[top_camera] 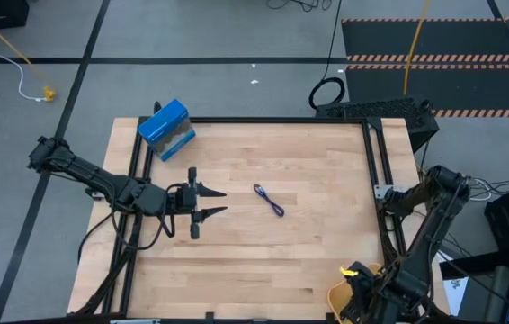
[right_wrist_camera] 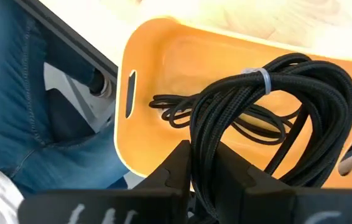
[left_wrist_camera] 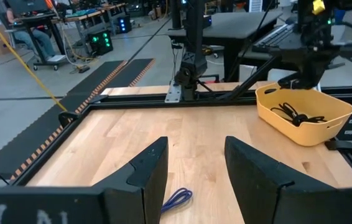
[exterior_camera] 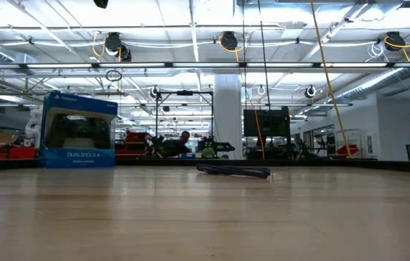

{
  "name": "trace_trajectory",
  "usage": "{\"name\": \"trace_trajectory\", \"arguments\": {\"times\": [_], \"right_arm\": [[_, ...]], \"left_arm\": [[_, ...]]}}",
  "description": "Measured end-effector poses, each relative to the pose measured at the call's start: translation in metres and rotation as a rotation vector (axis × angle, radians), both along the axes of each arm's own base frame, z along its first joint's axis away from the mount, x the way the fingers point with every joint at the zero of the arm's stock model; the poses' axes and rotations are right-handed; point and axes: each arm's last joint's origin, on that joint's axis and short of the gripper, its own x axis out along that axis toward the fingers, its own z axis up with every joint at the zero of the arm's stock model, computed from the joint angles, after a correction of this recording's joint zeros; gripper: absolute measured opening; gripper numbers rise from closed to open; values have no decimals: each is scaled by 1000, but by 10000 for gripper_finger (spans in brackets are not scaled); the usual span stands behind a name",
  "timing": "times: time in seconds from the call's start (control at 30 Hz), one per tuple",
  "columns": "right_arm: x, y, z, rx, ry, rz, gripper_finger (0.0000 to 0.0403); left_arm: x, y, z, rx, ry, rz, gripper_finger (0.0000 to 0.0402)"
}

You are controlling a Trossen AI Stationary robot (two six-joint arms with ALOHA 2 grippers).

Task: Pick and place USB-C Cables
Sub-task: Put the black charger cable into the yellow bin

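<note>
High view: left gripper (top_camera: 219,202) over the table's (top_camera: 326,261) left half, fingers partly open, grasping nothing. One blue-purple cable (top_camera: 270,200) lies mid-table, long axis diagonal, just beyond its fingertips.

Low view: that cable flat on the wood; one blue box (exterior_camera: 78,130) behind.

Left wrist view: one yellow bin (left_wrist_camera: 305,113) holds one black cable (left_wrist_camera: 297,114).

Right wrist view: right gripper (right_wrist_camera: 204,171) clenched on second black cable (right_wrist_camera: 275,106), coiled, above the bin.

Blue box (exterior_camera: 78,135), front face: you can read "DUALSHOCK 4" in white letters in the low view.
Blue box, upper left corner: you see a small white PlayStation logo.
Smaller line under "DUALSHOCK 4": too small for you to read.
Other views: no readable text.
</note>
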Motion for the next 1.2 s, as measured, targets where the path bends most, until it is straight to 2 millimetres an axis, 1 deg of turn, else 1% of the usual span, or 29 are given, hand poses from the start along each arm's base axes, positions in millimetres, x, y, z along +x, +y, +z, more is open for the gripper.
{"name": "trace_trajectory", "arguments": {"times": [0.17, 0.57, 0.83, 1.03, 1.2], "right_arm": [[3, 8, -14, -16, 65, 10, 34], [10, 18, -38, -78, 95, 27, 35], [11, 19, -46, -103, 96, 24, 46], [9, 17, -61, -104, 103, 29, 54], [9, 17, -71, -76, 88, 47, 71]], "left_arm": [[0, 0, 0, -2, -1, 0, 161], [0, 0, 0, -8, -2, 2, 161], [0, 0, 0, -8, -2, 1, 161], [0, 0, 0, -8, -2, 2, 161], [0, 0, 0, -7, -2, 1, 161]]}}
